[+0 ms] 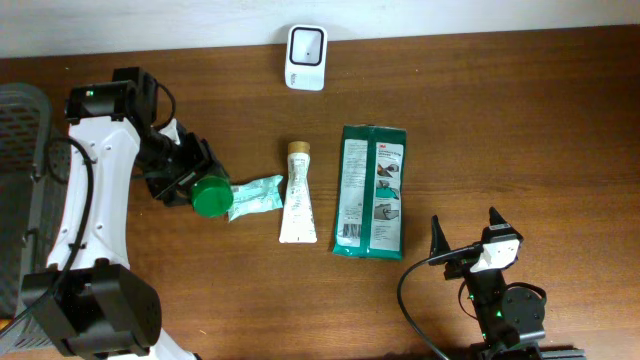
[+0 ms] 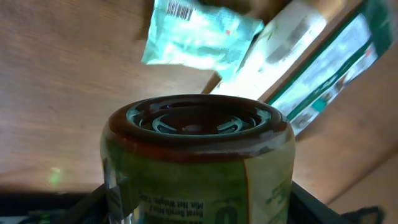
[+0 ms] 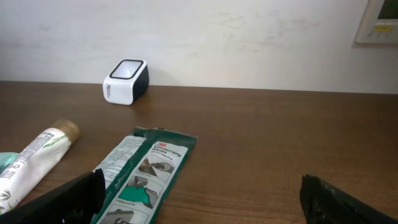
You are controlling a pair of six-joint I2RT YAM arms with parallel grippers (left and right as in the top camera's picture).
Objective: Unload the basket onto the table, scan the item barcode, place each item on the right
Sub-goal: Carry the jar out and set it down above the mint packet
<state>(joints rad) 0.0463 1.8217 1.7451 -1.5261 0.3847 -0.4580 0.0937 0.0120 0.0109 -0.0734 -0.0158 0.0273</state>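
Left gripper clamps a green-capped jar, about to be set down on the table, while the right gripper sits wide open.

Wooden surface bearing, left to right: a teal sachet; just beside it, a cream tube, tan cap toward the wall; a flat green packet. Grey mesh basket at the left edge.
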